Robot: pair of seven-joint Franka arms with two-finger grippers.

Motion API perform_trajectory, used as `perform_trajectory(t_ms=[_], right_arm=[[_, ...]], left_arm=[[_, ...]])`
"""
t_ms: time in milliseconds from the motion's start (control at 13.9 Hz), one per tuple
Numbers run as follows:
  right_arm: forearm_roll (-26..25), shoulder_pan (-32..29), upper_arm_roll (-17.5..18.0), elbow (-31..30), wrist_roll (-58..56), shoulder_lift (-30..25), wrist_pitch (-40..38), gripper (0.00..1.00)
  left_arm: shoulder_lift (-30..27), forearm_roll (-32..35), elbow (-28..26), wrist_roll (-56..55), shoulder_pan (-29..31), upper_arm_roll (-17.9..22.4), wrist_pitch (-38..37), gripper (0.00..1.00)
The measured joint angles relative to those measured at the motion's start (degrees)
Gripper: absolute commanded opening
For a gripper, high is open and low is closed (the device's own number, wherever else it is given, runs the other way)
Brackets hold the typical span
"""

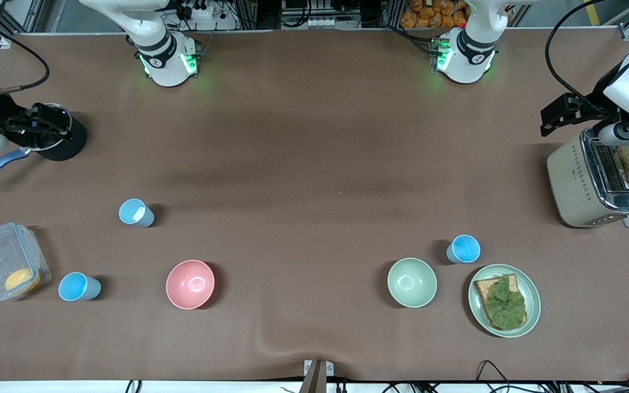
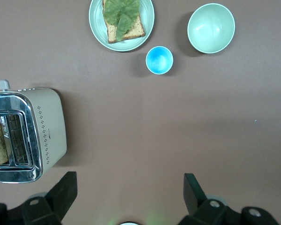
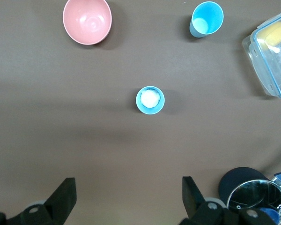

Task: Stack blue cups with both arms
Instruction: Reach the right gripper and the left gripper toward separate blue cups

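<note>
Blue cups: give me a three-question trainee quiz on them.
1. How many blue cups show in the front view?
2. True or false: the left pincer holds a cup.
3. Which bowl is beside the cup at the left arm's end? A: pink. B: pale green.
Key: 1. Three. 2. False; it hangs open and empty, like the right pincer. 3. B, the pale green bowl.

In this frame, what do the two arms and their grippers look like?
Both arms are white with black joint bands; the left arm and right arm have green lights glowing at their bases. The left gripper and right gripper each have two chunky black fingers, with silver screws at the mounts.
</note>
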Motion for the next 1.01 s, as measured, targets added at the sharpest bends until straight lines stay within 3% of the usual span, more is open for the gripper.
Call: perform_trajectory(t_ms=[360, 647, 1007], right_arm=[[-0.87, 0.0, 0.01, 0.11, 0.0, -0.23, 0.0, 1.0], [-1.32, 0.0, 0.05, 0.1, 0.0, -0.25, -0.01, 1.0], [-1.5, -1.04, 0.02, -3.02, 0.47, 3.77, -0.32, 1.0]], left_arm=[[1.3, 0.0, -0.55, 0.0, 0.0, 0.0, 0.32, 1.0], [4.01, 0.0, -3.45, 0.0, -0.03, -0.01, 6.62, 1.0], [14.82, 2.34, -2.13, -3.04, -1.13, 0.04, 10.19, 1.0]])
